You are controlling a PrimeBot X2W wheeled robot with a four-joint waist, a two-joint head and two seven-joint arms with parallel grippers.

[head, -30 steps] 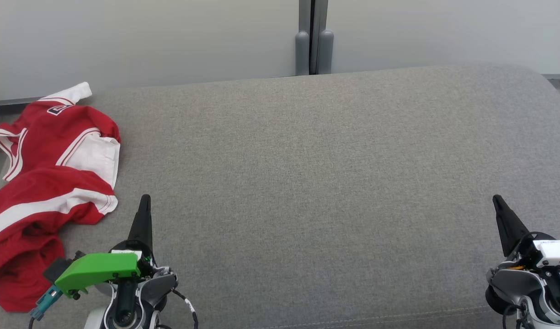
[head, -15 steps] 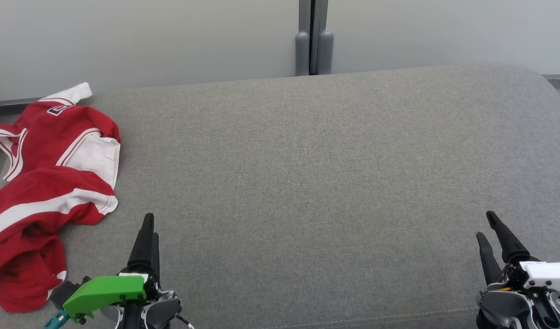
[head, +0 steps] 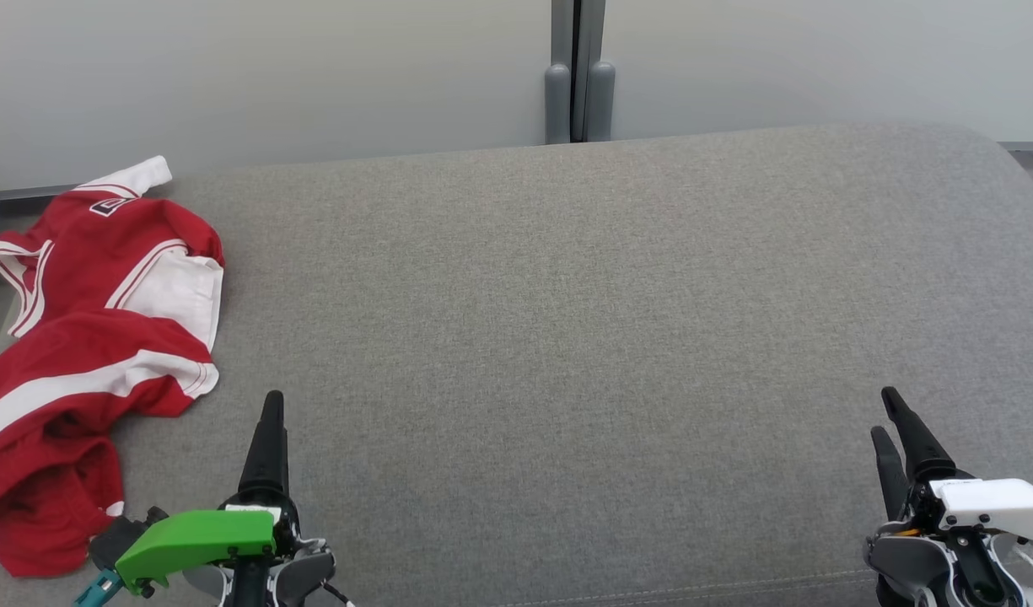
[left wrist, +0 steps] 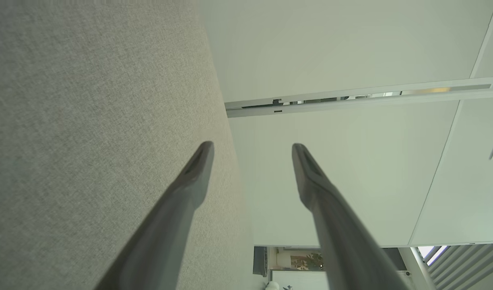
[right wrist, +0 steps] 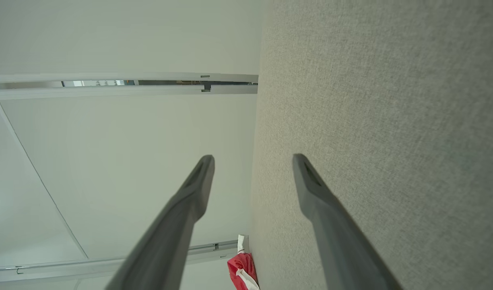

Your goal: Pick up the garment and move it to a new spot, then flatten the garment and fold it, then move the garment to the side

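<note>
The garment [head: 86, 354] is a red jersey with white stripes and panels, crumpled at the far left of the grey fabric surface [head: 567, 337], partly hanging over its left edge. A corner of the garment [right wrist: 242, 268] peeks in at the bottom of the right wrist view. My left gripper [head: 271, 409] hovers near the front edge just right of the garment, open and empty. Wide apart in the left wrist view stand its fingers [left wrist: 198, 169]. At the front right corner my right gripper [head: 885, 415] is open too, far from the garment, fingers [right wrist: 306, 181] spread.
A pale wall with a grey post [head: 578, 76] runs behind the grey surface. The surface's rounded right corner is at the back, far from my right arm. A green cover [head: 191, 544] sits on my left wrist.
Both grippers have opened from shut and drawn back a little toward the front edge. The garment lies as before.
</note>
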